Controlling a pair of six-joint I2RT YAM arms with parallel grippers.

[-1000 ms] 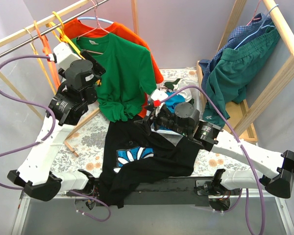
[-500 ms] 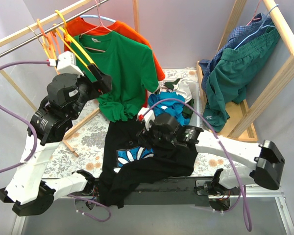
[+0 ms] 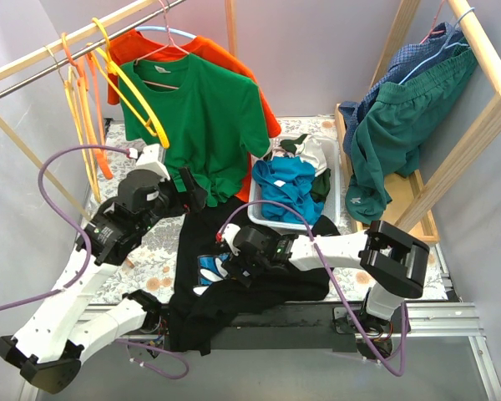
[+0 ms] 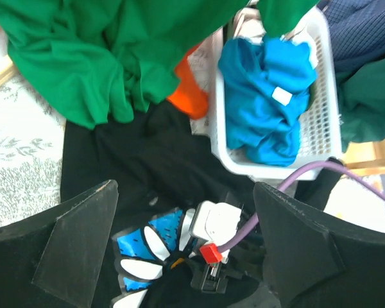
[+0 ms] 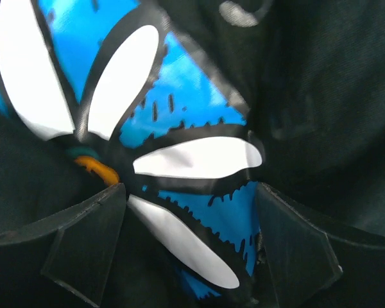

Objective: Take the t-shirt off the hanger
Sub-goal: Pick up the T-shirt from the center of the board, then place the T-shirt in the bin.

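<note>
Black t-shirt (image 3: 263, 288) lies on the near table (image 3: 150, 244), seemingly freed; your left gripper (image 3: 194, 190) and right gripper (image 5: 189, 231) gape empty, so grasp the shirt next.

Floral table (image 4: 19, 167) bears black t-shirt (image 3: 202, 238) and white basket (image 4: 321, 115).

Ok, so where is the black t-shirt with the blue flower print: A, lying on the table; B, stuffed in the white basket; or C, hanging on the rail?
A: the black t-shirt lies spread out on the table, next to the white basket rather than in it, and well below the rail.
</note>
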